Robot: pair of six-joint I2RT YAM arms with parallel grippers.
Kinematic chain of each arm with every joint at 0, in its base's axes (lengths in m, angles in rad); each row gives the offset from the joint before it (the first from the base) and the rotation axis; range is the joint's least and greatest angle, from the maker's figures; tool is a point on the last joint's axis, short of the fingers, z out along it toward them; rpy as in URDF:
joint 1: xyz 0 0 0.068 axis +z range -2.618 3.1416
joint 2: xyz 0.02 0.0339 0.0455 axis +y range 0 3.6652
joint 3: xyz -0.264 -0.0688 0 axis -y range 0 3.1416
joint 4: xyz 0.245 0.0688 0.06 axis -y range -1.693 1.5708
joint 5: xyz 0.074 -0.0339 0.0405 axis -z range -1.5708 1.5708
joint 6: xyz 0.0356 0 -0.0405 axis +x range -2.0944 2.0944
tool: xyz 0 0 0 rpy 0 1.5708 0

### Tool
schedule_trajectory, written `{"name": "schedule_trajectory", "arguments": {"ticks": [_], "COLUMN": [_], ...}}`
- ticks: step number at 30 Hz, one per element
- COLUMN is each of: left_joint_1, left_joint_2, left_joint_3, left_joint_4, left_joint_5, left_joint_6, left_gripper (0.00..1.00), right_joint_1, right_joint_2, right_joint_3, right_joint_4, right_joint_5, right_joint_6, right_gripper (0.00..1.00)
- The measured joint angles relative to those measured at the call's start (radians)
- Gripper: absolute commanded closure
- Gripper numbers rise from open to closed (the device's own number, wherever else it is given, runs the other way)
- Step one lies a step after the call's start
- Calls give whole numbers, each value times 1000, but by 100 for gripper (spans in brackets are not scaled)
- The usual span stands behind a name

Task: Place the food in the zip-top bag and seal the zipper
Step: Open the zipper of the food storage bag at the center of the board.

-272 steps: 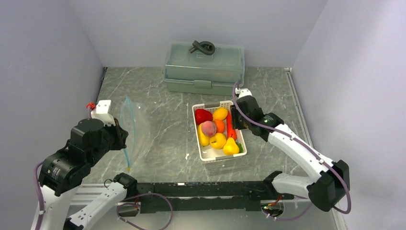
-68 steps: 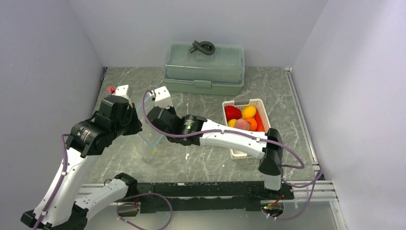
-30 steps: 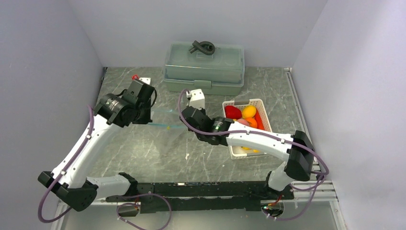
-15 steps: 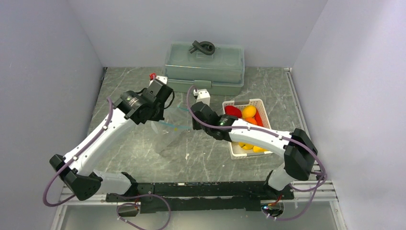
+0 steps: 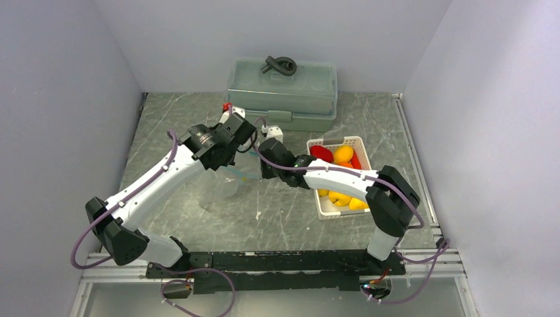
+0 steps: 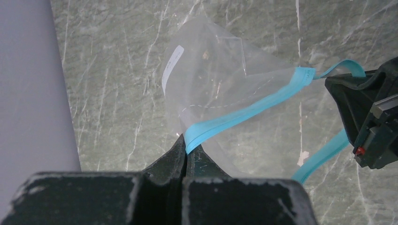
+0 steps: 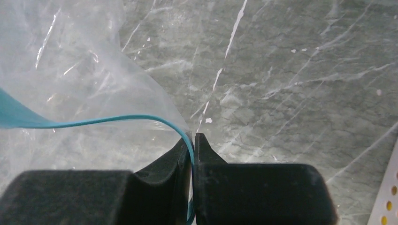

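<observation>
From the top camera, the food (image 5: pixel 343 155) is seen lying in the white basket (image 5: pixel 328 212). The zip-top bag (image 5: pixel 218 188) hangs to the left of the basket. It is held between the left gripper (image 5: pixel 229 164), farther from the basket, and the right gripper (image 5: pixel 262 172), nearer to it. A grey-green lidded box (image 5: pixel 280 92) stands behind the basket.

From the left wrist camera, the left gripper (image 6: pixel 186 145) is seen clenched on the teal zipper (image 6: pixel 244 112). The clear bag (image 6: pixel 211 79) spreads beyond it above the table (image 6: pixel 108 70). The strip runs on toward the right gripper's dark body.

From the right wrist camera, the right gripper (image 7: pixel 193 138) is seen pinching the zipper (image 7: pixel 94 123) between nearly closed fingers. The bag (image 7: pixel 70 70) billows away from the basket, a corner (image 7: pixel 389 206) of which shows at the frame edge.
</observation>
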Motion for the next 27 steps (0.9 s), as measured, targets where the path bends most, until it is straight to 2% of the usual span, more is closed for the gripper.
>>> {"name": "schedule_trajectory", "arguments": {"ticks": [6, 11, 23, 27], "left_joint_1": [-2, -2, -2, -2], "left_joint_2": [-14, -43, -72, -85], "left_joint_3": [-56, -95, -167, -168], "left_joint_4": [39, 70, 119, 129], "left_joint_5": [-34, -35, -35, -32], "left_joint_6": [18, 31, 34, 35], "left_gripper": [100, 100, 100, 100], "right_joint_1": [-3, -4, -5, -5], "right_joint_2": [16, -16, -227, -281], "right_joint_3": [0, -6, -64, -76], "right_joint_4": [23, 26, 41, 31], "right_joint_5": [-26, -33, -77, -81], "right_joint_6": [0, 0, 7, 7], "right_gripper": [70, 66, 53, 44]}}
